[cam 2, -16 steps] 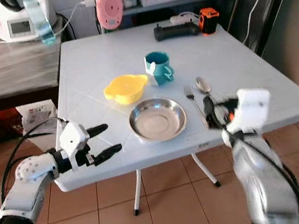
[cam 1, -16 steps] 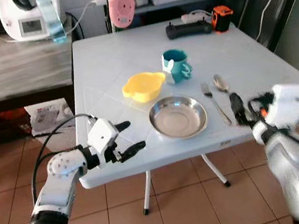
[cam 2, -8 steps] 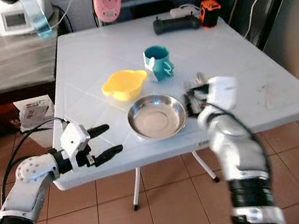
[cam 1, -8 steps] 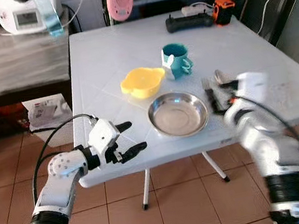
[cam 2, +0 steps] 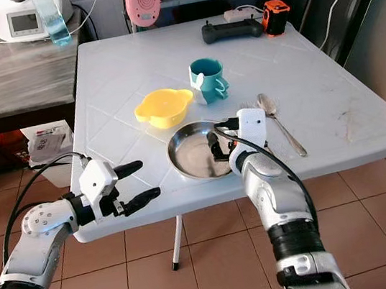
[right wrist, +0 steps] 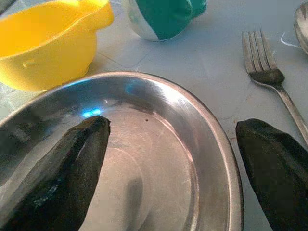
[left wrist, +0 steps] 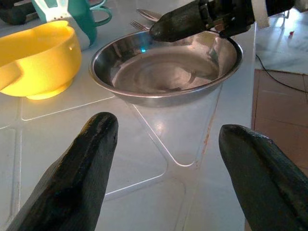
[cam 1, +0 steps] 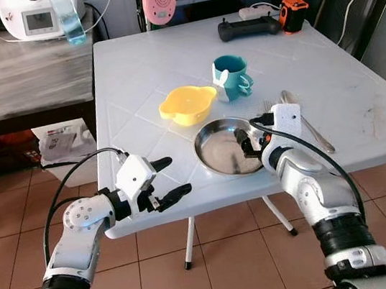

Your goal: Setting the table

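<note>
On the white desk a shallow steel plate sits near the front edge, at about the centre of the head views. The right gripper hangs over the plate's 3 o'clock rim, its black fingers spread apart with one over the plate's inside and the other past the rim on the desk side; they clamp nothing, and whether either touches the metal cannot be told. A yellow bowl stands just beside the plate at 11 o'clock, and a teal cup with a white panel stands at 12 o'clock, just right of the bowl, handle turned to the right. A fork lies just beyond the plate's rim at 2 o'clock, and a spoon lies alongside it further right, both pointing roughly toward the far edge. The left gripper hovers over the desk's front-left corner at 8 o'clock from the plate, fingers wide apart and empty, aimed toward the plate. At the far side of the desk, near 1 o'clock, lie a black controller and an orange and black gadget beside it. A grey wooden counter stands to the left of the desk, carrying a white appliance and a clear bottle. Terracotta floor tiles run beneath.
</note>
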`<state>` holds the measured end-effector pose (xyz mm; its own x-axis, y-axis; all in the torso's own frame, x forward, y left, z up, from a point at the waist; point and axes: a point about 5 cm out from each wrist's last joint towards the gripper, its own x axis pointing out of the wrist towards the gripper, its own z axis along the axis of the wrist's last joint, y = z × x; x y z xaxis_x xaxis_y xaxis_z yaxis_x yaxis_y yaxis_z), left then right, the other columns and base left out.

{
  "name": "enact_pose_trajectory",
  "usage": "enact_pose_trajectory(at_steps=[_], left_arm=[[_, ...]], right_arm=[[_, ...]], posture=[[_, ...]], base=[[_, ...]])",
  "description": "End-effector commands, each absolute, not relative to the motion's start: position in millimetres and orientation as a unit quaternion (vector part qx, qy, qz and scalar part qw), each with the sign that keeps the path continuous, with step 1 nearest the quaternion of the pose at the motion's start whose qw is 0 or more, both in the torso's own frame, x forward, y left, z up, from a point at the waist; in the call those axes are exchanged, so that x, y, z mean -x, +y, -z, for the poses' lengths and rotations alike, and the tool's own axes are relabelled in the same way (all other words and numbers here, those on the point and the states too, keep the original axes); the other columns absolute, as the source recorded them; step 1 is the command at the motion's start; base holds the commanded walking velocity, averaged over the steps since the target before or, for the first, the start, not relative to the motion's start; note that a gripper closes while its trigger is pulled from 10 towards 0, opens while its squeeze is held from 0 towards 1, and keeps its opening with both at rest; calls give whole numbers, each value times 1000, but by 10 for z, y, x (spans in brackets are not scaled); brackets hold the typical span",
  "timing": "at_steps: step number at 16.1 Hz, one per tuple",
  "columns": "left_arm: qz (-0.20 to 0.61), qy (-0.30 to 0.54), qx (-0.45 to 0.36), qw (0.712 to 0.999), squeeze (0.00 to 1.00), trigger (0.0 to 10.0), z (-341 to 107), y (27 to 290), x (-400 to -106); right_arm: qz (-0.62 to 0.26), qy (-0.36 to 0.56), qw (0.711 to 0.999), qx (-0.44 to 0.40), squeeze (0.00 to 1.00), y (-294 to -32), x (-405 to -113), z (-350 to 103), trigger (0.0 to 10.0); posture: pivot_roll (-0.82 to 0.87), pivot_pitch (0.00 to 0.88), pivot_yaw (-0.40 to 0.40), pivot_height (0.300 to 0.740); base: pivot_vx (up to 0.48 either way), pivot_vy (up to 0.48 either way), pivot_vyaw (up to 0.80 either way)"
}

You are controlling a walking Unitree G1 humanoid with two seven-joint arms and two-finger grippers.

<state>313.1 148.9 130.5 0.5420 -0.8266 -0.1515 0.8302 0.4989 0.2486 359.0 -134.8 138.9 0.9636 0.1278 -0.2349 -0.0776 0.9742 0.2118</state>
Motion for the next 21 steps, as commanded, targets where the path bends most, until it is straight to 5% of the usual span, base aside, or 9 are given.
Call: enact_pose_trajectory(at_steps=[1,21], left_arm=[[485,8,-152,861,0,10000,-1299,1461,-3109],[485,13,-151,861,0,10000,-1270,1427,-3095]], right_arm=[[-44,121,987,-97,0,-1381,-3609,-1397,10000],[-39,142,965,-219,0,-1364,-3509,-1665,10000]], posture=[[118,136,-25,740],[119,130,-31,740]], base=[[0,0,0],[0,0,0]])
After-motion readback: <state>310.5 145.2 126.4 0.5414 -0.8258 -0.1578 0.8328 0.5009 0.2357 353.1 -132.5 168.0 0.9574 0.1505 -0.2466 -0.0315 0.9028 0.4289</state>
